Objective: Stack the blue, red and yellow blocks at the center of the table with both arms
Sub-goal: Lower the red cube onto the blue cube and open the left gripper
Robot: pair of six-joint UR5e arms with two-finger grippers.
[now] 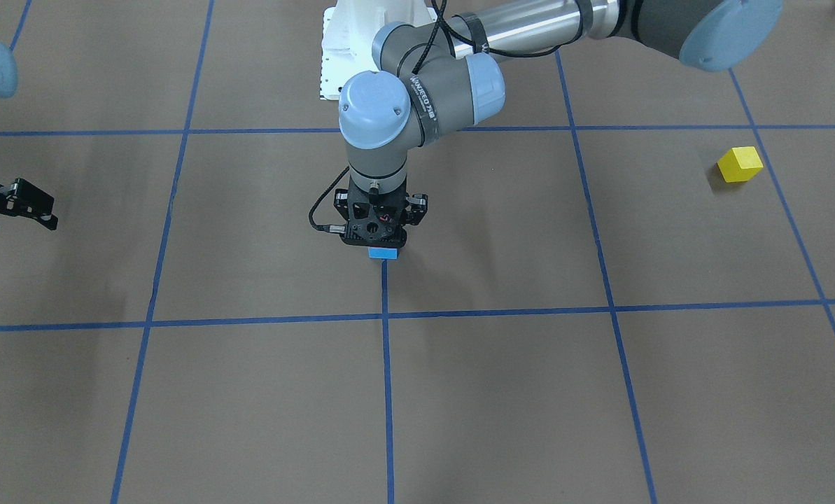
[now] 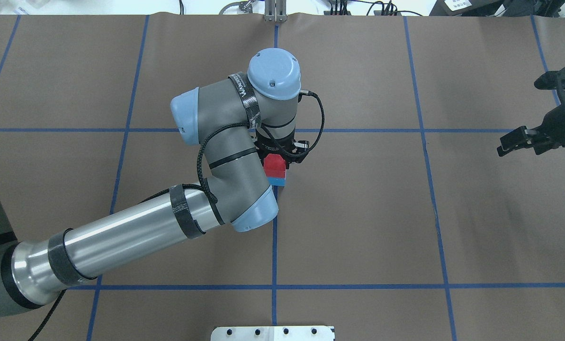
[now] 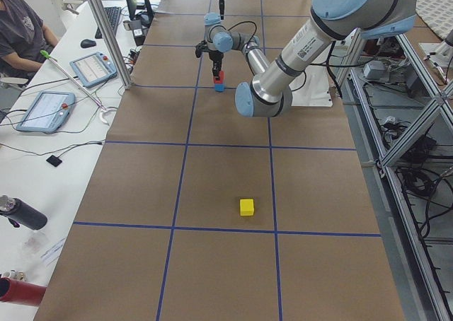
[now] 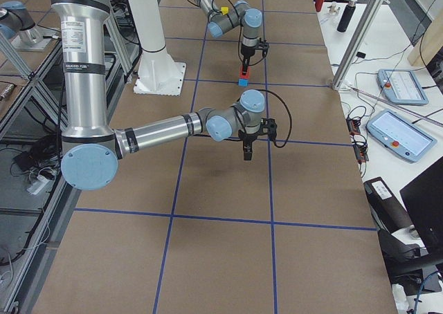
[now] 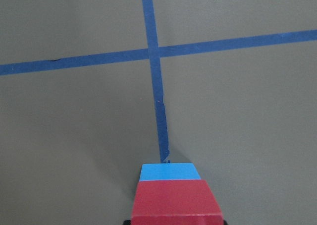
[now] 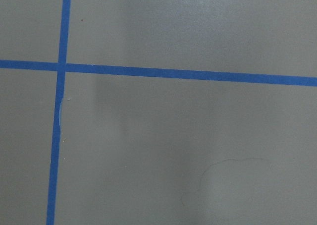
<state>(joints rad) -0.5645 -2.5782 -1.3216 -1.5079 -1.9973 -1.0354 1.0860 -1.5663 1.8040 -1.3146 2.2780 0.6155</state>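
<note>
Left gripper point(image 1: 381, 236) at table centre, pointing down, clamped on red block point(image 2: 274, 165); red block sits on blue block point(image 2: 277, 181); stack on blue tape line point(image 5: 159, 121), near crossing; yellow block point(image 1: 740, 164) alone on table point(image 1: 501, 392), well apart toward robot's left; right gripper point(image 4: 247, 153) off to right side, jaws apart, nothing between.
</note>
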